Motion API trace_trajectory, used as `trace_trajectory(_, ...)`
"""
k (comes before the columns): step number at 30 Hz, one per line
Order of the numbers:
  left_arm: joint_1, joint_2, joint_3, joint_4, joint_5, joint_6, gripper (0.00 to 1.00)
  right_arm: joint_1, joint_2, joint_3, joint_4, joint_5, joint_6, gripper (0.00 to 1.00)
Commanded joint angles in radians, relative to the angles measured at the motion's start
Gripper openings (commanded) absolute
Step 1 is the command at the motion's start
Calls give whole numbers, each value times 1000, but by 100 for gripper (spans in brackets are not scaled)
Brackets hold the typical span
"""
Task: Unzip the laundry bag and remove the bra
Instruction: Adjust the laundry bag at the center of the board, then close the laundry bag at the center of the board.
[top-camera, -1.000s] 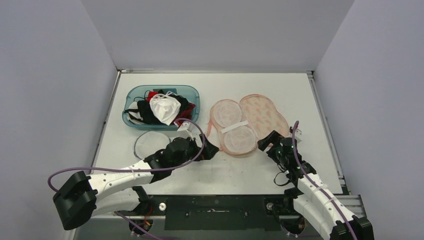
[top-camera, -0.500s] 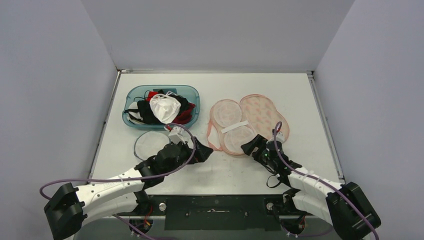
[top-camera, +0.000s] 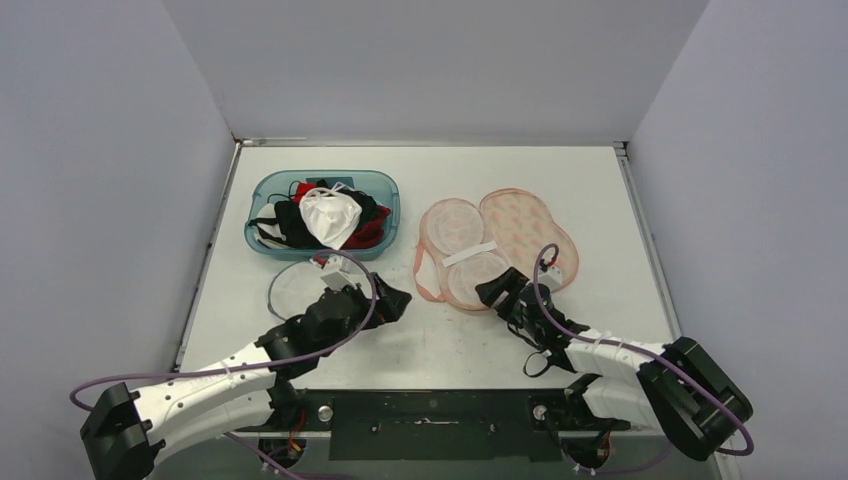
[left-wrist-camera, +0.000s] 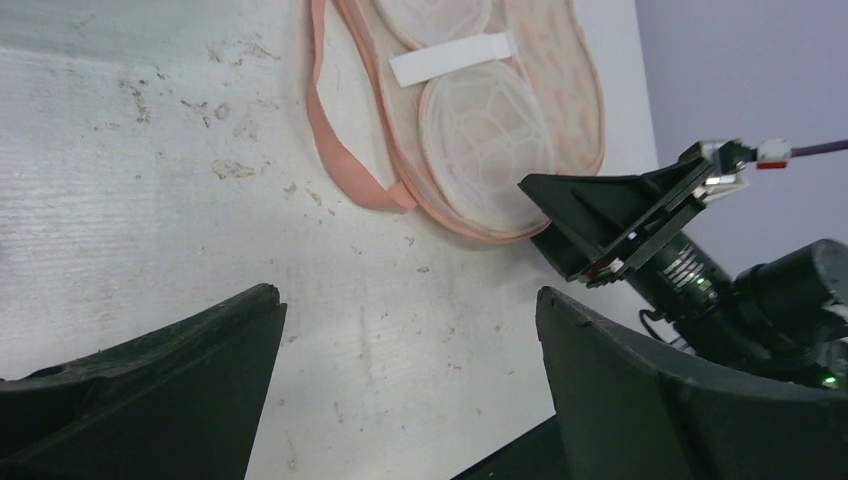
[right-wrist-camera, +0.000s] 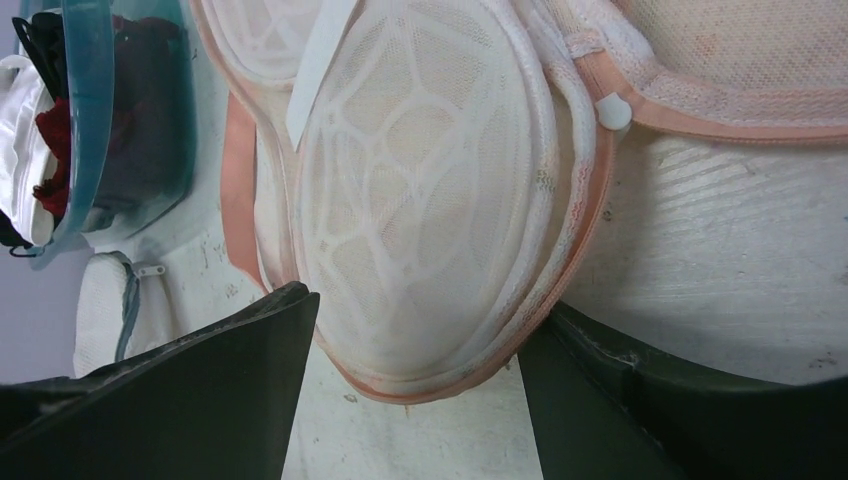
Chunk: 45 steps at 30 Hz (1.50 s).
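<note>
Pink mesh peanut-shaped laundry bag (top-camera: 510, 230) lay apparently unzipped right of counter centre; bra inside indistinct. Likely soft, light, limp: pinch fabric rim. Right gripper (right-wrist-camera: 415, 320) spread, straddling near lobe; left gripper (left-wrist-camera: 408, 300) spread, empty.

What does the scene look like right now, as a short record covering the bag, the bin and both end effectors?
laundry bag: pink, spread open on the table, white cups showing
bin: left of the bag, holding clothes
left end effector: open, over bare table left of the bag
right end effector: open, at the bag's near edge
</note>
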Motion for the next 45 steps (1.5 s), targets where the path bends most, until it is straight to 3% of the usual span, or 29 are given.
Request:
trace_trajectory(1,39,-83,-47,54,-55,-77,96,8,57,-3,119,48,73,72)
trace_trajectory(7,133,-201,-136,69,27,-151,96,17,147,16,171,61,107,63)
trace_trajectory(16,163,-140,-76,21,95,-90,96,91,228,38,258,94,175,31)
trace_trajectory(23,151,-64,15,-58,51,-10,96,233,236,19,253,175,253,25)
trace_trajectory(27,147,-30,24,-22,61,1,96,274,244,12,247,192,265,28)
trace_trajectory(28,146,-20,24,-11,67,2,96,281,243,16,235,193,262,34)
trace_trajectory(31,138,10,44,-9,74,13,96,300,177,52,96,200,223,67)
trace_trajectory(33,132,26,71,-15,75,33,96,311,76,103,-117,229,168,80)
trace_trajectory(35,124,46,99,-37,72,53,96,314,-61,144,-311,275,92,85)
trace_trajectory(38,110,89,134,-23,108,91,96,290,-272,222,-602,362,-40,88)
trace_trajectory(41,82,155,161,55,166,123,96,175,-404,302,-777,414,-185,85)
trace_trajectory(45,30,290,243,81,187,132,98,-67,-430,305,-760,328,-302,64)
